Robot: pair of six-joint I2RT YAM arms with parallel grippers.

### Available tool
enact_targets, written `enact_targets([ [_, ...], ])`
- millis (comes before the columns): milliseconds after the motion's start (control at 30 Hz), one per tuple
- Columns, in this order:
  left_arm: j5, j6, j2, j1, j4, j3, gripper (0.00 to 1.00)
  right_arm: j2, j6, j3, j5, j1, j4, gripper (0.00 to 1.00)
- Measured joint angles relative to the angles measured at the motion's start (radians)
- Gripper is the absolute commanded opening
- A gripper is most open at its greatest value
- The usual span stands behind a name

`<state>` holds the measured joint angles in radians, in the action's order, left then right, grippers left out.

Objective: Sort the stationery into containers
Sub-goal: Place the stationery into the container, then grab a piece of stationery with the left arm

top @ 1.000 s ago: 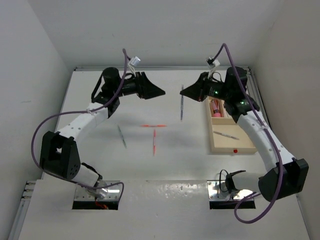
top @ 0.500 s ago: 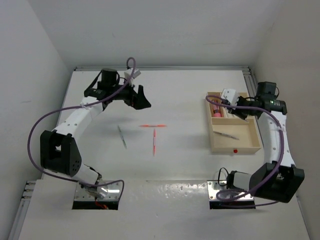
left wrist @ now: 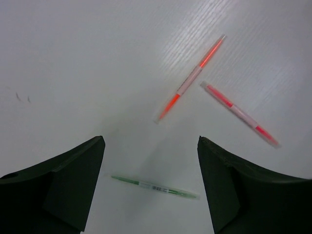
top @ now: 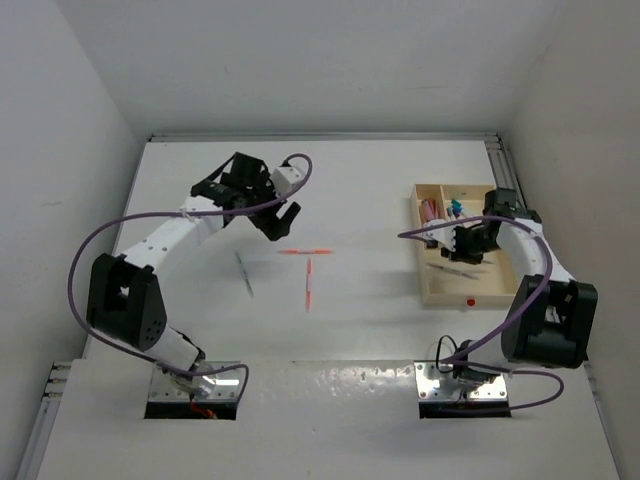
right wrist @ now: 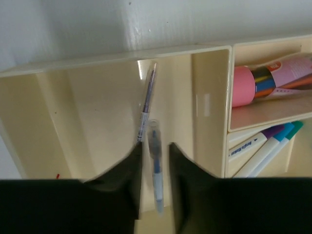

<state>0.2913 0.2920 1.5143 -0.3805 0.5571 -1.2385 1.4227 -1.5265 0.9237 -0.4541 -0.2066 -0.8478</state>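
Left pincer (top: pixel 282 222) hangs wide open over the tabletop (top: pixel 380 330) in the top view, nothing in it. Just beyond its fingertips lie two red pens (top: pixel 309 283) in a T, with a green pen (top: pixel 243 272) off to one side. Across the way the right pincer (top: pixel 455 245) is down inside the tray (top: pixel 445 298), over the large section. Three pens loose, and the rest look boxed.

Left wrist view: left pincer (left wrist: pixel 151 141) gaping, both fingers (left wrist: pixel 63 180) clear of everything. One red pen (left wrist: pixel 191 80) lies ahead, the other red pen (left wrist: pixel 239 114) ahead and to the right, the green pen (left wrist: pixel 155 186) right between the fingers. None touched yet.

Right wrist view: right pincer (right wrist: pixel 155 146) barely parted, a blue pen (right wrist: pixel 156 170) in the gap, pointing into the large section. Pinched or let go, I cannot tell. A thin pen (right wrist: pixel 146 102) lies on the floor just ahead. To the right, past the divider (right wrist: pixel 212 97), a pink block (right wrist: pixel 243 87) sits in one small section and markers (right wrist: pixel 265 146) in the other. I'd judge this well past halfway, with three pickups left.
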Motion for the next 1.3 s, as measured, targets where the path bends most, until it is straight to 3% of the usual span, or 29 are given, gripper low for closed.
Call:
enact_targets([
  [133, -0.008, 0.103, 0.11, 0.003, 0.053, -0.063, 0.71, 0.006, 0.002, -0.027, 0.028, 0.008, 0.034, 0.49],
  [367, -0.022, 0.253, 0.273, -0.002, 0.075, -0.096, 0.59, 0.001, 0.144, -0.004, 0.007, 0.006, 0.058, 0.5],
  [600, 0.029, 0.382, 0.319, -0.017, 0.085, -0.101, 0.6, -0.105, 0.536, 0.113, -0.14, -0.008, 0.103, 0.51],
  [833, 0.102, 0.443, 0.323, -0.031, 0.05, -0.069, 0.6, -0.206, 0.838, 0.122, -0.25, -0.01, 0.152, 0.52],
  [1067, 0.114, 0.469, 0.383, -0.079, 0.028, -0.051, 0.59, -0.206, 1.051, 0.154, -0.319, -0.043, 0.167, 0.52],
  [1300, 0.08, 0.486, 0.426, -0.105, 0.0, -0.039, 0.54, -0.206, 1.143, 0.163, -0.35, -0.057, 0.174, 0.52],
])
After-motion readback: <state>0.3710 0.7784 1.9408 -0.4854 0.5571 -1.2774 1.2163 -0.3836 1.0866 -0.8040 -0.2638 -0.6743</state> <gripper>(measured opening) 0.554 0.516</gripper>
